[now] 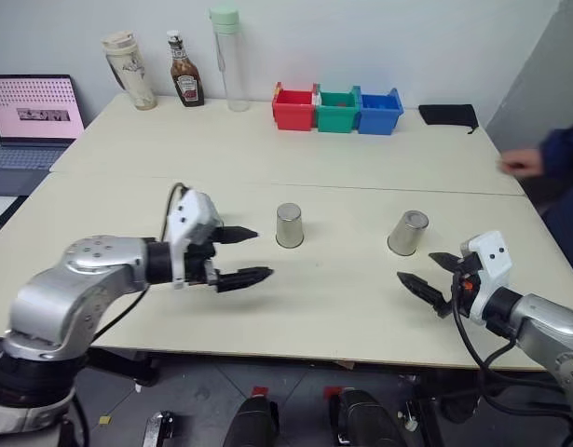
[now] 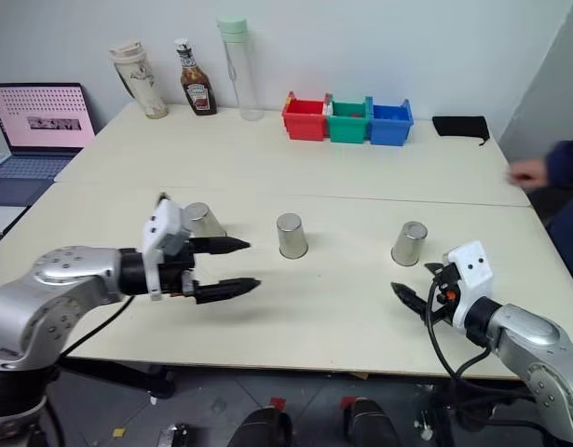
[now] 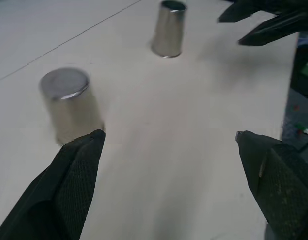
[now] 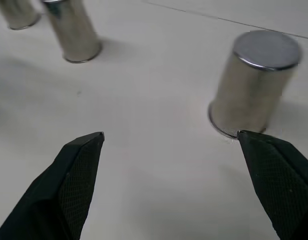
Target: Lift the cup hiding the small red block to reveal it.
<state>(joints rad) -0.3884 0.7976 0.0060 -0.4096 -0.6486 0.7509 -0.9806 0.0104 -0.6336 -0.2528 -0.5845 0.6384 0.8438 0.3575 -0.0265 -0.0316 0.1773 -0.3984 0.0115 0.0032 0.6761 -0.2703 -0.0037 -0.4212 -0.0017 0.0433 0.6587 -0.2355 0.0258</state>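
Silver steel cups, three of them, all mouth-down on the worktop (image 1: 361, 307), so each long axis stands straight up with the closed base on top. Middle cup (image 1: 289, 225) sits dead centre, right cup (image 1: 408, 232) is off toward my right side, and the left cup (image 2: 202, 222) is tucked just behind my left gripper (image 2: 238, 266). No sign of the red block, so it's under one of them and I can't tell which.

I reckon these are light and rigid but slick, with a slight taper, so I'd pinch across the side wall around mid-height and lift straight up.

Left fingers are spread wide, empty, pointing at the middle cup. Right gripper (image 1: 429, 274) is wide apart too, holding nothing, near the right cup but not touching.
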